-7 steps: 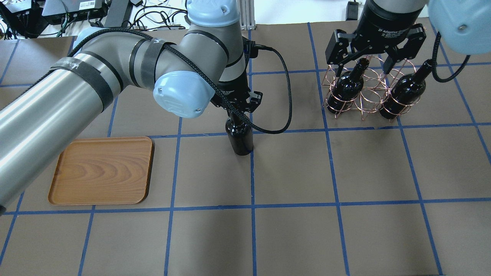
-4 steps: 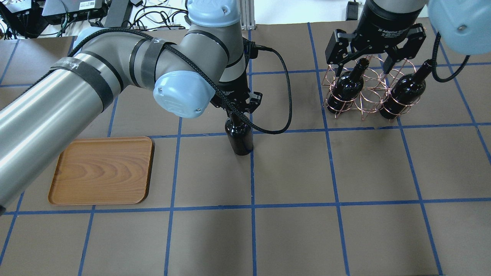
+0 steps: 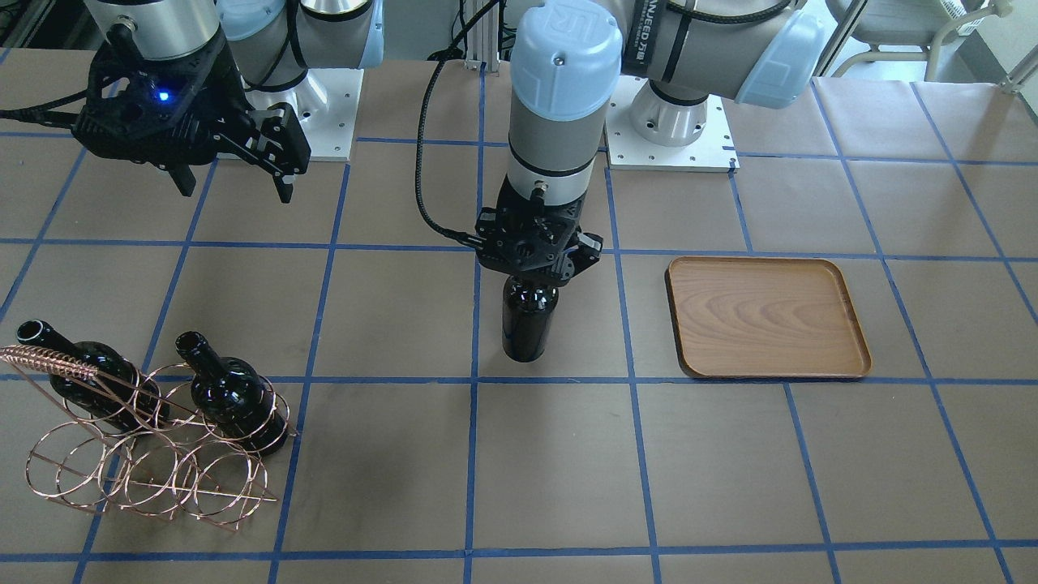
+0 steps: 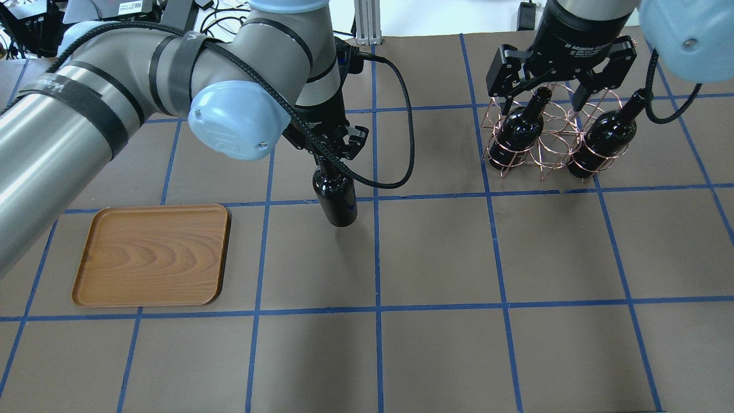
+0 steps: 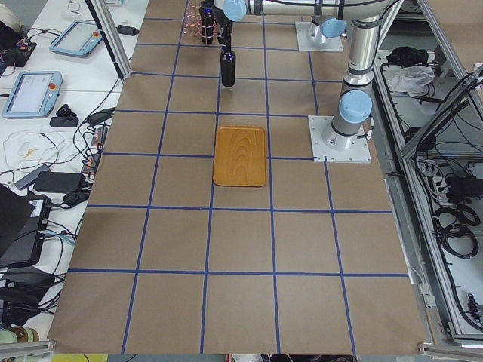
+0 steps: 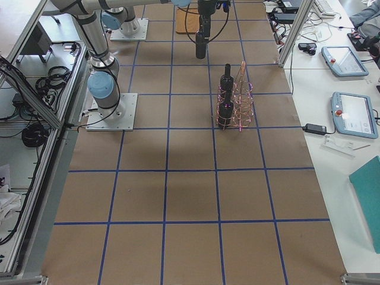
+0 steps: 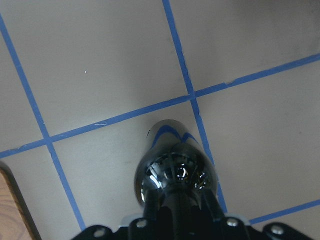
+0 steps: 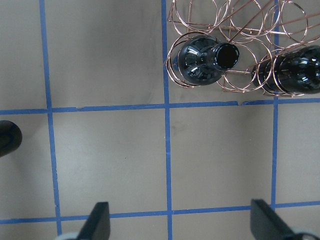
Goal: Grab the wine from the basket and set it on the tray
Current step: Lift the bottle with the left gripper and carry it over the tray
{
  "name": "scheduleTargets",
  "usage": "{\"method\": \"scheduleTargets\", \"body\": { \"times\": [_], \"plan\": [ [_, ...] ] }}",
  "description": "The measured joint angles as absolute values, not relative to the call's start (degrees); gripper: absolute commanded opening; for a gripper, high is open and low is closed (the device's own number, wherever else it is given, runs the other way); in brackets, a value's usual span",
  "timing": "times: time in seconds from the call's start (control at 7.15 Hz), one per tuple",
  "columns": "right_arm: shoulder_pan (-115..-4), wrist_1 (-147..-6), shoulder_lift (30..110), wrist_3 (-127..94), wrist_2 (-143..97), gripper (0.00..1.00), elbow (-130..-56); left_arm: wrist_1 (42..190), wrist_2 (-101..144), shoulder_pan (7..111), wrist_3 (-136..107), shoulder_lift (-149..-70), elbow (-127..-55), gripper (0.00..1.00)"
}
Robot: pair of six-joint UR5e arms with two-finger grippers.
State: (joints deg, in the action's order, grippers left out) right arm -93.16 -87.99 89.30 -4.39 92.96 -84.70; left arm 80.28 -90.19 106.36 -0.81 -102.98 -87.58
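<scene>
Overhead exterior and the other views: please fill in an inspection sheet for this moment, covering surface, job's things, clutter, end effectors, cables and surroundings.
Surface: table covered in brown paper with a blue tape grid.
Job's things: wine bottle upright, held by its neck, between the basket and the tray; the tray is empty; two other bottles sit in the basket.
Clutter: nothing seen.
End effectors: left end effector shut on the wine bottle's neck; right end effector open above the basket, holding nothing.
Cables: black braided cable loops from the left wrist, hanging near the held bottle.
Surroundings: teach pendants on side benches; electronics and wiring behind the table.
</scene>
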Motion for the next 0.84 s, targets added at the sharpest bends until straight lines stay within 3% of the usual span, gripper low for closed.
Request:
{"method": "scheduleTargets", "body": {
  "times": [0.84],
  "plan": [
    [-93.17, -87.65, 89.42, -4.63, 92.38, 1.00, -84.88, 86.46, -93.40, 81.55, 17.41, -95.07, -89.25, 0.00]
  ]
}}
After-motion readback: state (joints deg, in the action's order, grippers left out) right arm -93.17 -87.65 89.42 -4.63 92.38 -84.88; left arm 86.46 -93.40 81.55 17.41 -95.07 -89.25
